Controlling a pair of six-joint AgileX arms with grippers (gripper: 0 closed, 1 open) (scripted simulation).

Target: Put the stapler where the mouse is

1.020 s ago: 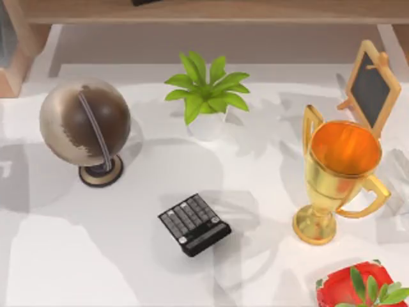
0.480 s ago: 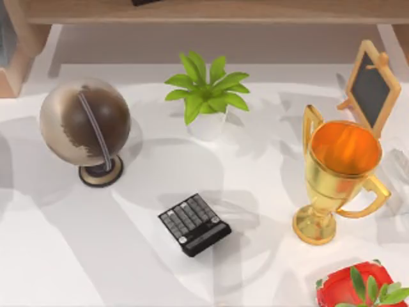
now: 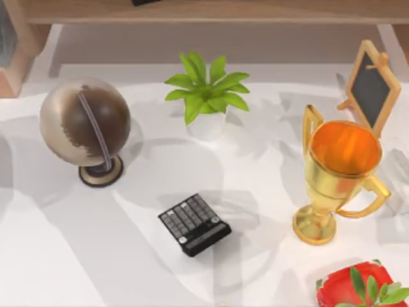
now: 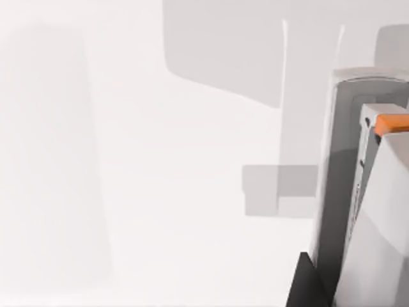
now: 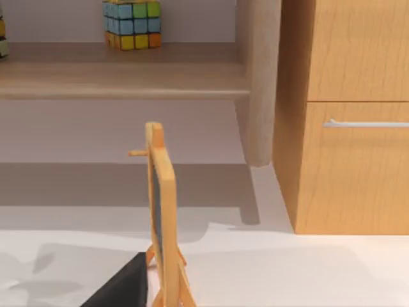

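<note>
Only shadows have shifted on the white surface [image 3: 77, 256] beside the black keypad calculator [image 3: 194, 224]; my claws' state I cannot tell.

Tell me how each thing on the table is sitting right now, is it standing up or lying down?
Globe: upright on its stand, table's left.
Potted plant: upright, at the back middle.
Calculator: lying flat, keys up, turned at an angle.
Trophy: upright, cup open, table's right.
Little chalkboard: standing on its easel, behind the trophy.
Red pot with a plant: at the front right, cut off by the top view's edge.
Colour cube: sitting on the shelf.
</note>
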